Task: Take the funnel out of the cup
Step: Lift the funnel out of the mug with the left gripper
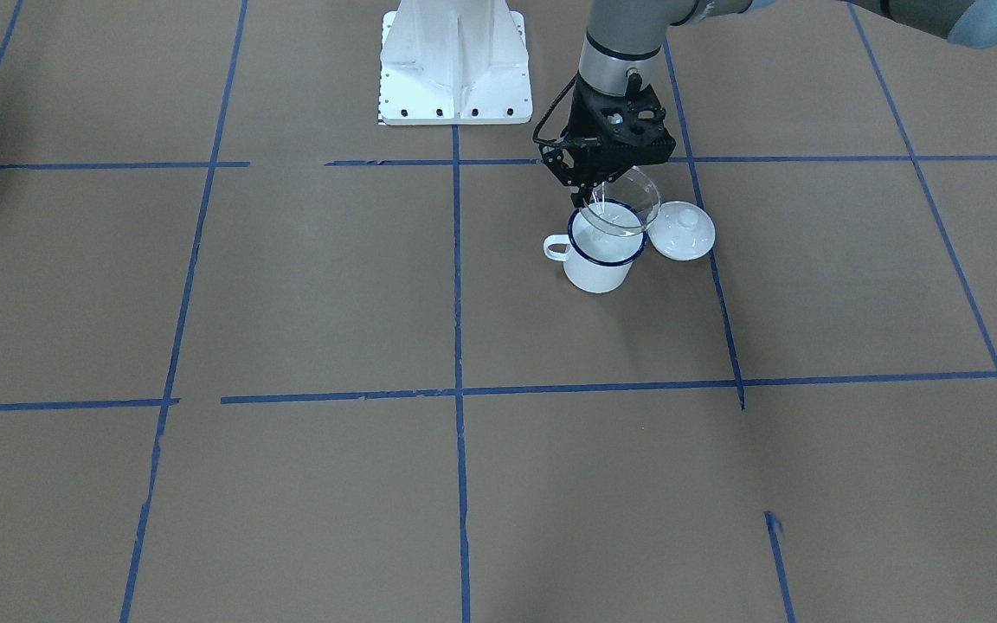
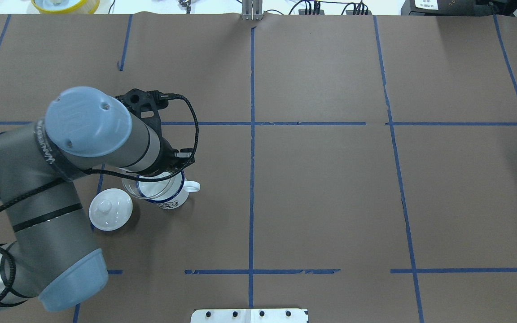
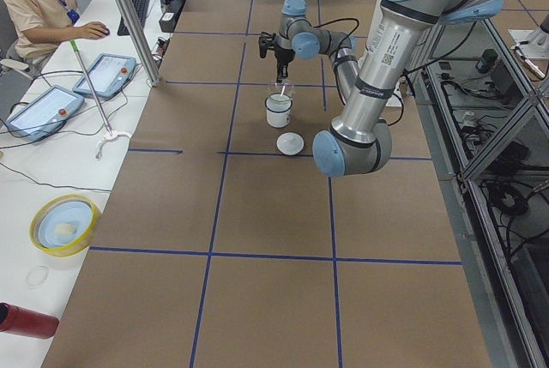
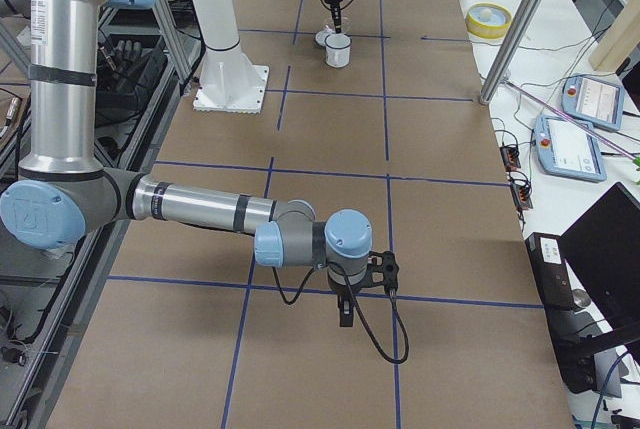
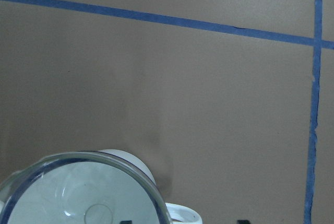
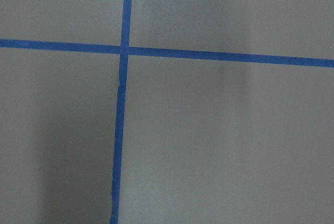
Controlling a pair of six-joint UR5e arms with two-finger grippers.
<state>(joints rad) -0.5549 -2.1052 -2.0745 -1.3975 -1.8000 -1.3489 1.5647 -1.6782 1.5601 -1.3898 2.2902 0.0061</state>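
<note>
Gripping the funnel (image 1: 630, 202) by its rim, upper centre, the left gripper (image 1: 592, 192) held seemingly light, slick, thin plastic over the cup (image 1: 601, 265); whether the right gripper (image 4: 345, 315) was closed could not be told.

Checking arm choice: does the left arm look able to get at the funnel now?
Likely yes: the left gripper grips the funnel at its rim, tilted over the cup; the lid sits clear to one side.

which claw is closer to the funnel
Left. The left claw grips the funnel at its rim, above the cup; the right claw hangs far off over the table.
</note>
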